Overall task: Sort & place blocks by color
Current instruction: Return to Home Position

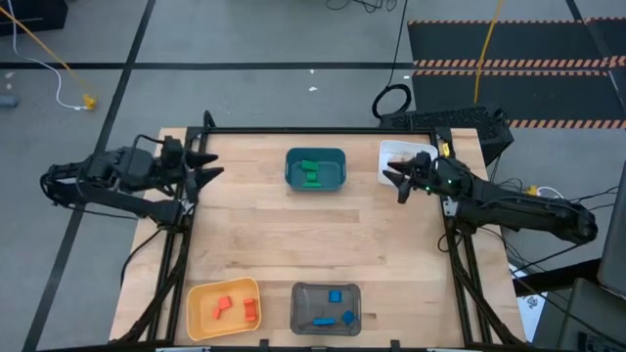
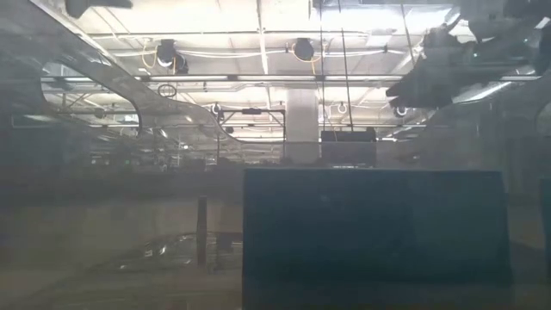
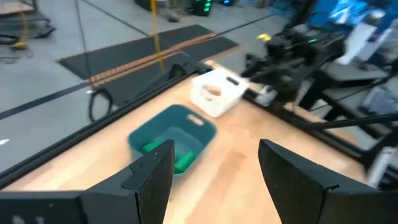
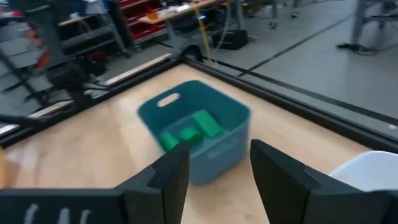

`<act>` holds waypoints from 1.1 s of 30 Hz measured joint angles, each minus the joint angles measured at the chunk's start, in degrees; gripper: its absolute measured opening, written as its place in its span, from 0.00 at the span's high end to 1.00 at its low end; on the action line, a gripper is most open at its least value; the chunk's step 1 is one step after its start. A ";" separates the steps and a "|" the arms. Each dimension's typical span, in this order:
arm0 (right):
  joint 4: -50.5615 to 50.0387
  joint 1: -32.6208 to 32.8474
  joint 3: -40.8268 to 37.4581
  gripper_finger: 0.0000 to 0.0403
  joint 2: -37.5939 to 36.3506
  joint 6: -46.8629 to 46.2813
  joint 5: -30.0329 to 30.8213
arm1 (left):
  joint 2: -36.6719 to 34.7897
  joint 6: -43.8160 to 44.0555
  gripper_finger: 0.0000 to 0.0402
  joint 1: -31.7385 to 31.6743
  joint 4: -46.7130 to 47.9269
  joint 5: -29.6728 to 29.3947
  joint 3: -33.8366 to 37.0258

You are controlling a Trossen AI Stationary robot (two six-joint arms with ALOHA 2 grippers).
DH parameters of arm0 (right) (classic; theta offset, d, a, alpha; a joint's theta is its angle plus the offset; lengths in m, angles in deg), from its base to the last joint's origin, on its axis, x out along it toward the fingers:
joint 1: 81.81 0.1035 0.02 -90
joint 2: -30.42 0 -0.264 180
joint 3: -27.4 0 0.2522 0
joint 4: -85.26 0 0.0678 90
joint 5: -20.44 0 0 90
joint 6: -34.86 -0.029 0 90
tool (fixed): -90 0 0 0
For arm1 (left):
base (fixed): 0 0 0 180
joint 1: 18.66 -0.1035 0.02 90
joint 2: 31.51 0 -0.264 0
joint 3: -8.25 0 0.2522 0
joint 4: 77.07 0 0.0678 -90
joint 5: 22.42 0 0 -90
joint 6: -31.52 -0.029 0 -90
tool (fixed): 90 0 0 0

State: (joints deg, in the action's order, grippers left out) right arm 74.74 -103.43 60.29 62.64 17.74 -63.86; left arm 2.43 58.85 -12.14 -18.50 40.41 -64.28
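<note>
Two sets of jaws stand apart and empty: left jaws at the desk's (image 1: 293, 235) left edge, right jaws by the white bin (image 1: 391, 152). Green blocks (image 1: 312, 174) lie in the teal bin (image 1: 290, 166).

Green blocks (image 1: 311, 175) sit in the teal bin (image 1: 315, 152), red-orange blocks (image 1: 221, 307) in the yellow bin (image 1: 196, 308), and blue blocks (image 1: 335, 295) in the grey bin (image 1: 297, 308). A tan block (image 3: 213, 91) shows in the white bin (image 1: 391, 152). The table (image 1: 313, 235) is pale, striped wood with a black frame.
</note>
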 joint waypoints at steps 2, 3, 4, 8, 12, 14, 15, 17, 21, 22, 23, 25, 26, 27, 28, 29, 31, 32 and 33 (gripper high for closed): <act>0.03 1.59 0.00 0.60 -0.28 0.12 0.02 | -0.71 0.07 0.42 0.01 -0.20 -1.41 1.73; 0.05 2.40 0.00 0.60 -0.30 0.14 0.09 | -1.08 0.24 0.42 0.01 -0.54 -1.62 2.65; 0.13 3.13 0.00 0.60 -0.30 0.19 0.17 | -1.46 0.33 0.42 0.01 -1.08 -1.67 3.68; 1.55 5.59 -0.22 0.60 -0.23 0.40 0.31 | -2.32 1.65 0.42 0.01 -3.34 -1.82 8.20; 11.60 7.25 -4.65 0.60 -0.11 0.68 0.37 | -2.79 2.85 0.42 0.01 -8.56 -1.91 14.27; 18.50 7.68 -8.07 0.60 -0.12 -0.17 0.39 | -2.77 3.01 0.42 0.01 -12.26 -1.91 17.57; 21.93 7.85 -10.01 0.60 -0.12 -0.90 0.41 | -2.77 3.20 0.42 0.01 -14.23 -1.91 19.25; 27.94 7.87 -13.90 0.60 -0.12 -2.76 0.41 | -2.77 3.43 0.42 0.01 -18.35 -1.90 22.60; 33.06 7.88 -17.74 0.60 -0.20 -6.40 0.47 | -2.70 3.04 0.42 0.01 -28.06 -1.87 29.15; 31.05 7.95 -17.70 0.60 -0.41 -6.65 0.70 | -2.75 2.70 0.42 0.05 -31.19 -1.83 30.87; 32.14 7.92 -17.70 0.60 -0.05 -6.70 0.40 | -2.75 2.09 0.42 0.05 -34.68 -1.60 32.56; 30.96 7.92 -17.72 0.60 0.32 -6.42 0.36 | -2.75 0.31 0.42 0.11 -41.62 -1.45 36.25; 32.10 7.92 -17.75 0.60 0.22 -6.07 0.26 | -2.75 -0.51 0.42 0.23 -45.03 -1.30 38.07; 33.59 7.92 -17.76 0.60 0.14 -5.79 0.27 | -2.76 -1.50 0.42 0.35 -48.75 -1.09 40.05; 33.75 7.92 -17.78 0.60 0.06 -5.43 0.28 | -2.79 -2.45 0.42 0.39 -52.24 -0.98 41.89; 34.12 7.92 -17.81 0.60 0.05 -5.00 0.27 | -2.79 -3.09 0.42 0.43 -55.59 -0.81 43.68; 33.65 7.92 -17.83 0.60 0.15 -4.62 0.28 | -2.79 -3.78 0.42 0.47 -61.34 -0.41 47.21; 33.65 7.92 -17.86 0.60 0.17 -4.56 0.29 | -2.79 -3.93 0.42 0.47 -63.92 -0.06 48.89; 33.71 7.90 -17.86 0.60 0.18 -4.54 0.28 | -2.79 -4.12 0.42 0.47 -66.26 0.13 50.42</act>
State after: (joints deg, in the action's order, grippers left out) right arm 108.44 -95.53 42.44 62.82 13.20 -63.58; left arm -0.36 54.73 -11.68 -84.76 40.54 -13.86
